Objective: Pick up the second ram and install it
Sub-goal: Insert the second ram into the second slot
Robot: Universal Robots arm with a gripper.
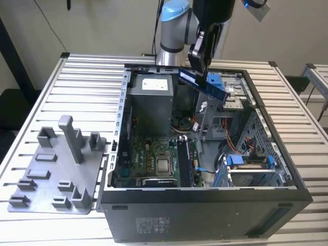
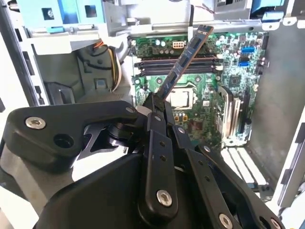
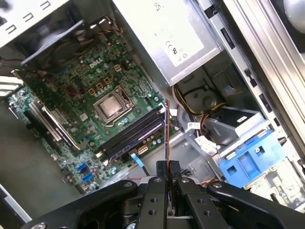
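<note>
Slatted metal tabletop (image 1: 77,82) carries an open computer case (image 1: 205,207). The second ram (image 1: 204,85) hangs tilted in the air above the case's interior, pinched near its middle by the gripper (image 1: 198,70), whose fingers are closed tight on it. In the second wrist view it reaches over the green motherboard (image 2: 228,95) toward the long black slots (image 2: 157,64), apparently not touching them. A grey tray (image 1: 51,177) lies beside the case on the exterior view's left.

The second ram (image 2: 186,59) — thin, dark, tilted — hangs above the motherboard (image 2: 228,71).
</note>
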